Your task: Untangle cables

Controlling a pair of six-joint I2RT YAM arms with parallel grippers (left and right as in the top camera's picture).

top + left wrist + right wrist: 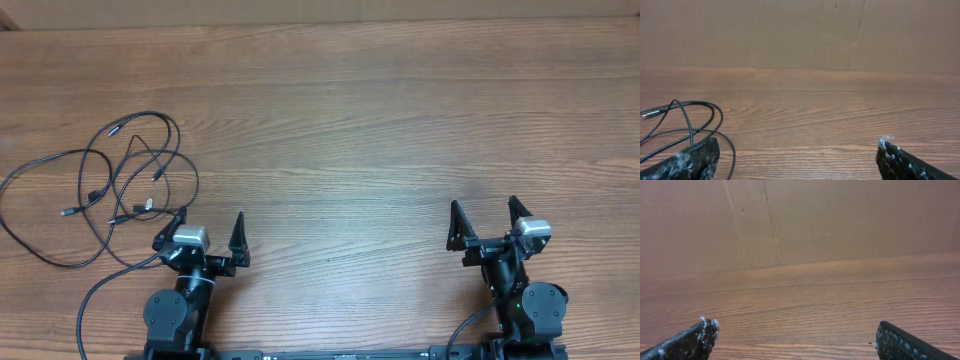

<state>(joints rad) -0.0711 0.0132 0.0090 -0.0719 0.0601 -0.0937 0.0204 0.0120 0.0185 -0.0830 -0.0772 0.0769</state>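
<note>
While both arms sit at the near edge of the wooden worktop (pixel 380 120), the cables (pixel 118 188) lie in a loose tangle at far left, several thin black cords looping over each other w/ small plugs at the ends. Only the overhead view shows the whole tangle and both arms at once.

Left hand (pixel 210 218) is released, jaws spread wide, nothing between them. Its outer finger sits just beside the tangle's near-right loops; can't tell if it touches. Right hand (pixel 484 205) is also released, jaws wide apart, well apart from the cords, bare wood around it.

Left wrist view: left hand (pixel 795 150) w/ a finger (pixel 690 162) in each bottom corner, and a few cable strands (pixel 700 103) curving in from the left, one running down behind the left finger. A silver-tipped plug (pixel 650 114) shows at the left edge, detail the overhead view barely gives.

Right wrist view: right hand (pixel 795 327) over plain worktop, brown cardboard wall (pixel 840 220) behind.
</note>
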